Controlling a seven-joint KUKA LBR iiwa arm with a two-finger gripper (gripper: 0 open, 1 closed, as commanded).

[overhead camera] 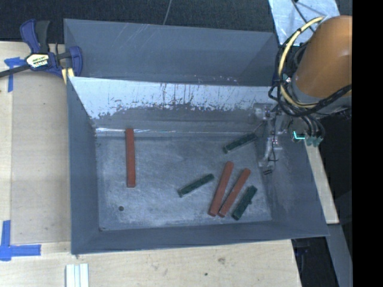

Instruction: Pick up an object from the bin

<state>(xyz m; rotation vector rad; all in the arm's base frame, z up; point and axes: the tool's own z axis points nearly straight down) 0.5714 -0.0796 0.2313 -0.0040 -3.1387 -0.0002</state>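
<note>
Gripper point(269, 165) hanging low at the 3 o'clock side of the bin point(179, 55), close by the right wall; how wide it is standing I cannot tell, and nothing is showing in its hold. Nearest piece is the upper green stick point(240, 143), lying tilted just off the gripper's 10 o'clock, apart from it as far as I can judge. At its 7 o'clock a pair of red-brown sticks point(222, 187) is lying side by side, with the lower green stick point(244, 202) just beside them. Middle green stick point(195, 185) sitting near bin centre; lone red-brown stick point(130, 157) lying well apart at 9 o'clock. Reading it as approach stage: nothing picked yet, every piece resting on the floor; closing on one and lifting it clear are remaining
</note>
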